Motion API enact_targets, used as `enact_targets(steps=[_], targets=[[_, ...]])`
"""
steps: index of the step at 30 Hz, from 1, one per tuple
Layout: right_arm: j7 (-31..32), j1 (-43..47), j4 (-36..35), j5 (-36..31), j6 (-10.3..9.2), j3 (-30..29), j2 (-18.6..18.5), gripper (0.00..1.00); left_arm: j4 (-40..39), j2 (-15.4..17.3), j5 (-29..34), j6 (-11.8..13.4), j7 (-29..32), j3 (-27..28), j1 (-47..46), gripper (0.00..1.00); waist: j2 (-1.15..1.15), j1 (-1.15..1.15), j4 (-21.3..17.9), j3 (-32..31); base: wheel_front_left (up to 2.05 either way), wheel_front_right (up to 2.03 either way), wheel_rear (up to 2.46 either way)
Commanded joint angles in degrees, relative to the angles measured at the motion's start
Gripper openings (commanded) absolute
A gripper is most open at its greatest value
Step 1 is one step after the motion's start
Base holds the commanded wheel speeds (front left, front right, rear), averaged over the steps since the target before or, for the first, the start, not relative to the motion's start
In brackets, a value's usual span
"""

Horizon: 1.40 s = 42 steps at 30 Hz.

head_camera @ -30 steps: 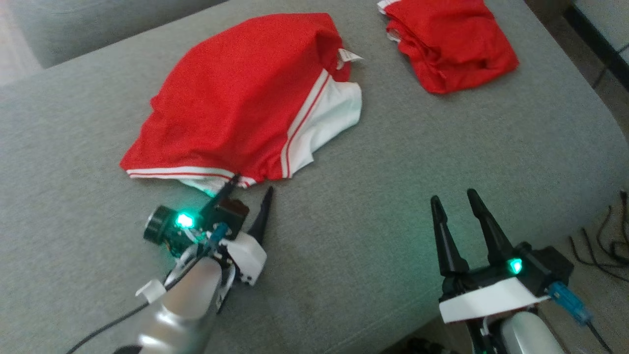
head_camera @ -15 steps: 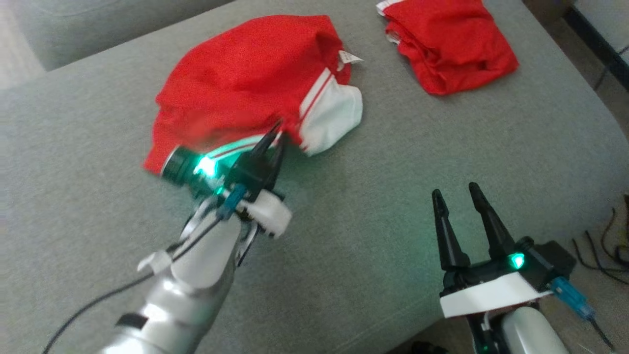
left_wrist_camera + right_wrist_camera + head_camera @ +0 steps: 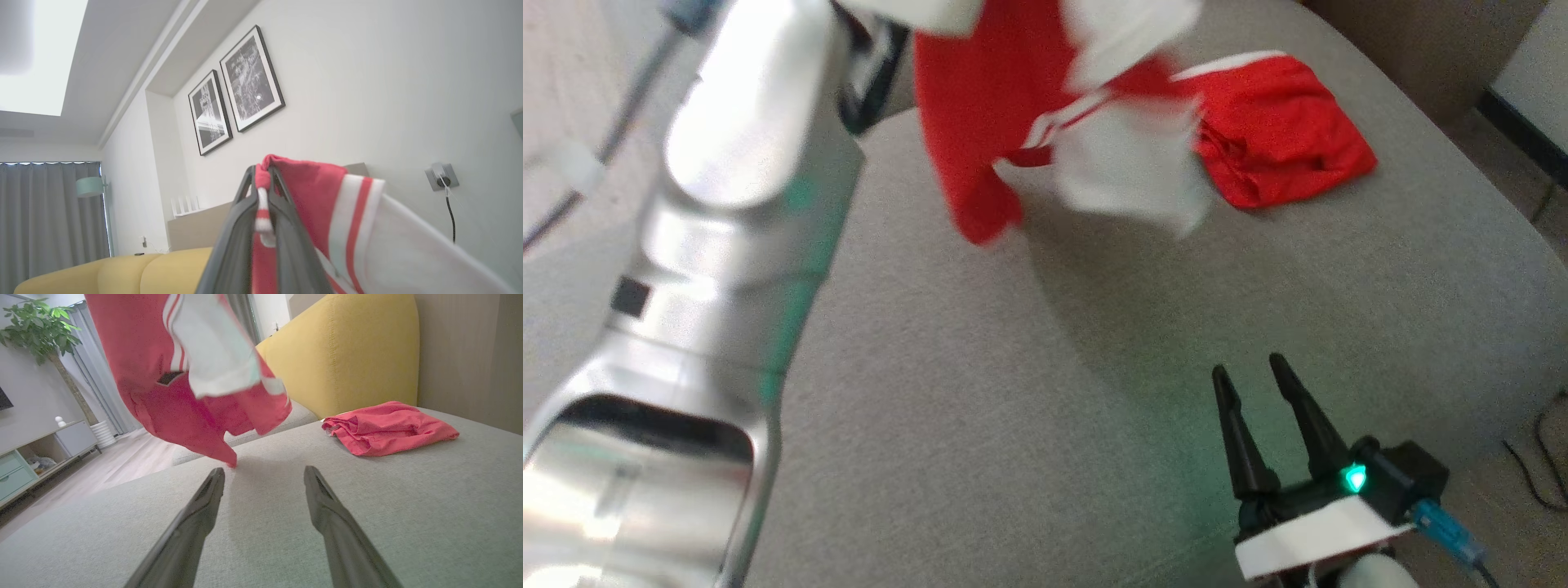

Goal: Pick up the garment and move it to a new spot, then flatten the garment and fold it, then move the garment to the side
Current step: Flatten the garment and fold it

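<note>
The garment (image 3: 980,106) is red with white panels and stripes. It hangs in the air above the grey cushion (image 3: 980,425), its lowest red tip just over the fabric, and shows again as a dangling garment (image 3: 184,388) in the right wrist view. My left gripper (image 3: 261,179) is shut on a red hem of the garment (image 3: 314,192), raised high, with my left forearm (image 3: 727,204) large at the left of the head view. My right gripper (image 3: 1248,369) is open low over the cushion's near right, holding nothing; its fingers (image 3: 204,502) point toward the hanging garment.
A second red garment (image 3: 1282,131) lies crumpled on the cushion's far right, also seen as a red heap (image 3: 388,426). A yellow sofa back (image 3: 339,351) rises behind it. The cushion's right edge drops to floor with cables (image 3: 1543,465).
My left gripper closed on the garment's hem and lifted it high off the cushion. The head camera tilted. My right gripper stayed open in place.
</note>
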Motion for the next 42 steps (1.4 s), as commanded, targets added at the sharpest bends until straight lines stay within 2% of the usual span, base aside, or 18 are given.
enact_targets(steps=[1, 5, 9, 12, 13, 14, 15, 16, 19, 22, 29, 35, 42], targets=[[-0.23, -0.80, -1.72, 0.19, 0.37, 1.57, -0.29, 1.00, -0.66, 2.14, -1.39, -0.14, -0.21, 3.01, -3.33, 0.00, 0.00, 0.01, 2.13, -1.80, 0.00, 0.00, 0.00], [-0.23, 0.28, -2.26, -0.02, 0.37, 0.79, -0.29, 1.00, 3.82, 5.02, -3.24, -0.31, -0.21, 3.94, -2.19, 0.00, 0.00, 0.01, 6.14, -2.48, 0.00, 0.00, 0.00], [-0.23, 0.70, -2.80, -0.27, 0.37, -0.65, -0.29, 1.00, 7.88, 9.60, -5.00, -0.37, 0.17, -0.20, 6.15, 0.00, 0.00, 0.01, 9.88, -1.86, 0.00, 0.00, 0.00], [-0.23, 0.54, -3.07, -0.62, 0.37, -1.58, -0.29, 1.00, 10.48, 14.31, -8.25, -0.39, 0.48, -2.64, 13.40, 0.00, 0.00, 0.01, 12.10, -0.41, 0.00, 0.00, 0.00], [-0.23, 0.54, -3.07, -0.62, 0.37, -1.58, -0.29, 1.00, 10.48, 14.31, -8.25, -0.39, 0.48, -2.64, 13.40, 0.00, 0.00, 0.01, 12.10, -0.41, 0.00, 0.00, 0.00], [-0.23, 0.31, -3.11, -0.78, 0.37, -1.66, -0.29, 1.00, 11.66, 15.70, -9.40, -0.39, 0.40, -2.30, 15.52, 0.27, 0.00, 0.01, 12.64, 0.09, 0.00, 0.00, 0.00], [-0.23, 0.04, -3.10, -0.92, 0.37, -1.72, -0.29, 1.00, 13.19, 17.17, -9.92, -0.39, 0.31, -1.81, 17.42, 0.69, 0.00, 0.01, 13.04, 0.57, 0.00, 0.00, 0.00], [-0.23, -0.24, -3.11, -1.02, 0.37, -1.84, -0.29, 1.00, 14.45, 18.42, -10.06, -0.21, 0.18, -1.34, 19.03, 1.00, 0.00, 0.01, 13.39, 1.00, 0.00, 0.00, 0.00], [-0.23, -0.88, -3.17, -1.16, 0.37, -2.39, -0.29, 1.00, 16.40, 20.63, -10.12, 2.92, -0.13, 0.80, 22.99, 1.00, 0.00, 0.01, 14.17, 1.81, 0.00, 0.00, 0.00], [-0.23, -0.97, -3.21, -1.18, 0.37, -3.27, -0.29, 1.00, 12.87, 21.14, -9.94, 5.49, -0.18, 3.72, 26.49, 1.00, 0.00, 0.01, 15.35, 2.15, 0.00, 0.00, 0.00], [-0.23, -0.73, -2.91, -0.85, 0.37, -3.83, -0.29, 1.00, 0.61, 18.26, -4.07, 9.08, -0.20, 4.85, 33.94, 1.00, 0.00, 0.01, 18.08, 1.96, 0.00, 0.00, 0.00], [-0.23, -1.67, -2.71, -1.25, 0.37, -3.07, -0.29, 1.00, -2.49, 12.70, -0.38, 8.97, -0.21, 1.49, 33.01, 1.00, 0.00, 0.01, 17.36, 3.19, 0.00, 0.00, 0.00], [-0.23, -3.74, -3.10, -1.77, 0.37, -2.78, -0.29, 1.00, 2.70, 5.88, 3.41, 7.50, 1.74, -4.85, 23.26, 1.00, 0.00, 0.01, 12.85, 8.62, 0.00, 0.00, 0.00]])
